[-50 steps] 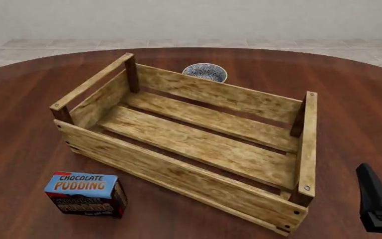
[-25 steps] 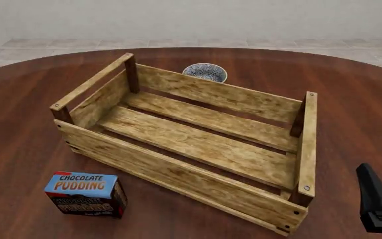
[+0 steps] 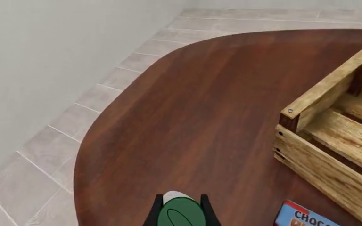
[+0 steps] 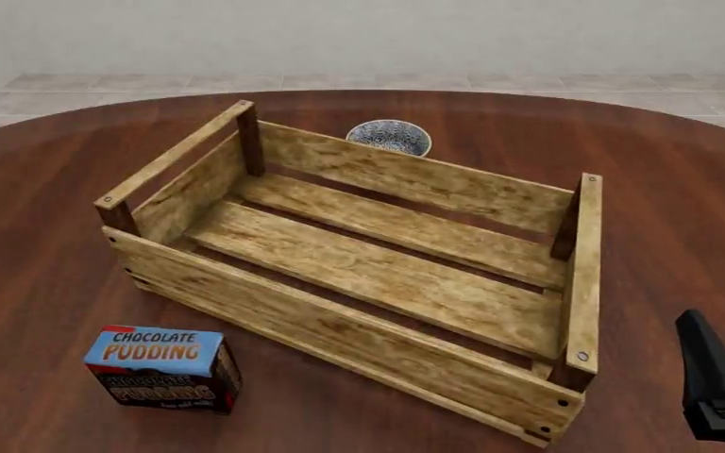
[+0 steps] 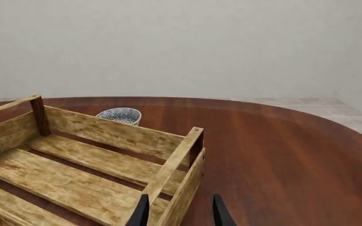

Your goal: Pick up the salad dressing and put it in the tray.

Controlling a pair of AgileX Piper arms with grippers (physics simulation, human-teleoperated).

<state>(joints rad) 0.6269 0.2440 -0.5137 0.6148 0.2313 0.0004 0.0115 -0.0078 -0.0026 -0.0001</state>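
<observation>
Between my left gripper's [image 3: 181,217] dark fingers [image 3: 152,217] sits the dressing [image 3: 179,214], its green label facing the wrist camera and a bit of white showing above it. The fingers press on it from both sides, so that gripper is clamped on the bottle. It is out of the front view entirely; from the wrist camera it hangs over the table [image 3: 187,122] near the rounded edge, well apart from the tray [image 3: 332,136], with the pudding box [image 3: 303,217] just showing between them.

From the front, the tray [image 4: 337,321] fills the middle of the table [image 4: 665,151], set at an angle, and I see only bare slats inside it. The pudding box [image 4: 161,366] stands just beside its near long wall, toward the left corner, not touching. A small patterned bowl [image 4: 389,136] sits right behind the far wall.

My right gripper [image 5: 179,212] has its two fingers [image 5: 139,214] apart with nothing between them. They straddle the near end of the tray's [image 5: 93,179] right short wall in the wrist picture; I cannot tell whether they touch it. In the front view only a dark part of the right arm [image 4: 716,392] shows at the lower right corner, beside the tray.
</observation>
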